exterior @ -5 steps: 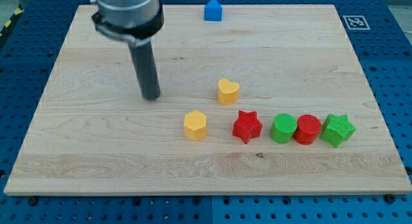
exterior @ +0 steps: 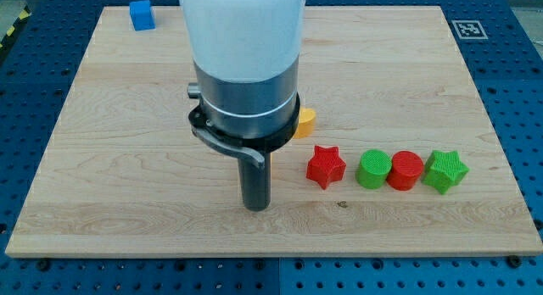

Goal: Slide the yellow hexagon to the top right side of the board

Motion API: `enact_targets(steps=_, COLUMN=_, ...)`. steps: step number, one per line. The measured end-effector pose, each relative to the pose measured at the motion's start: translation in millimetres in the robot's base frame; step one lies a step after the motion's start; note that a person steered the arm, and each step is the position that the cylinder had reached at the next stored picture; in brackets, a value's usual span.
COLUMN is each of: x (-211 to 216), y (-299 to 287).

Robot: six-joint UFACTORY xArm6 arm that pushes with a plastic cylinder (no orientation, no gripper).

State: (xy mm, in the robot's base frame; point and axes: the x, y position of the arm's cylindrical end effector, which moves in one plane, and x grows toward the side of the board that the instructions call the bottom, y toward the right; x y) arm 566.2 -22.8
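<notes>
The yellow hexagon does not show; the arm's body and rod cover the spot in the middle of the board where it would lie. My tip rests on the wooden board below the middle, left of the red star. Only the right edge of a yellow heart-shaped block shows from behind the arm, up and to the right of my tip.
A green cylinder, a red cylinder and a green star stand in a row right of the red star. A blue block sits at the board's top left. A black-and-white marker is at the top right corner.
My tip has moved from the upper left down to the lower middle, and the arm now hides the yellow hexagon. The blue block at the top left now shows instead of the one at the top middle.
</notes>
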Motion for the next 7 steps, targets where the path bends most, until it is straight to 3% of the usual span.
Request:
enact_targets(steps=3, x=-52.8, y=0.1)
enact_targets(steps=7, x=-166.6, y=4.5)
